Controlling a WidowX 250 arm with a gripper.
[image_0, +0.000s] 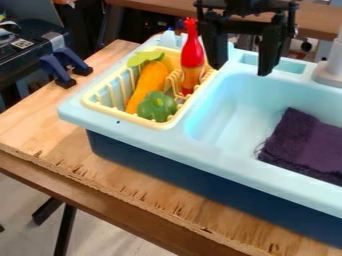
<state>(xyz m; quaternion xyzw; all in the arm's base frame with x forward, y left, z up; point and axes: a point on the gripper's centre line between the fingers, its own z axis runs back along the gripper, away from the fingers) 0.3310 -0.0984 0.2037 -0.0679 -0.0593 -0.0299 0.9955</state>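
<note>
The black gripper (240, 71) is hanging over the far side of the light blue toy sink (160, 137), and its fingers (269, 52) are standing wide apart, pointing downward. In the view, they are appearing just to the right of a red bottle (192, 52). This bottle is standing upright in the pale yellow rack (123, 114), near its far right corner, and its lower part is showing some orange colour.

The rack is sitting at the left end of the sink. Inside it, a long orange toy vegetable (148, 82) is lying along the middle, from near the far edge toward the near edge. A light green piece (145, 58) is resting at the far left corner, beside the upper end of this vegetable. A green toy pepper (157, 106) is sitting at the near right corner.

To the right of the rack, a dark purple cloth (304, 145) is lying flat in the basin (224, 100), toward its near side. A grey faucet base (328, 75) is standing at the far edge of the sink. The sink itself is resting on the wooden surface (40, 120), and two dark blue clamps (56, 71) are sitting at the left edge of this surface.
</note>
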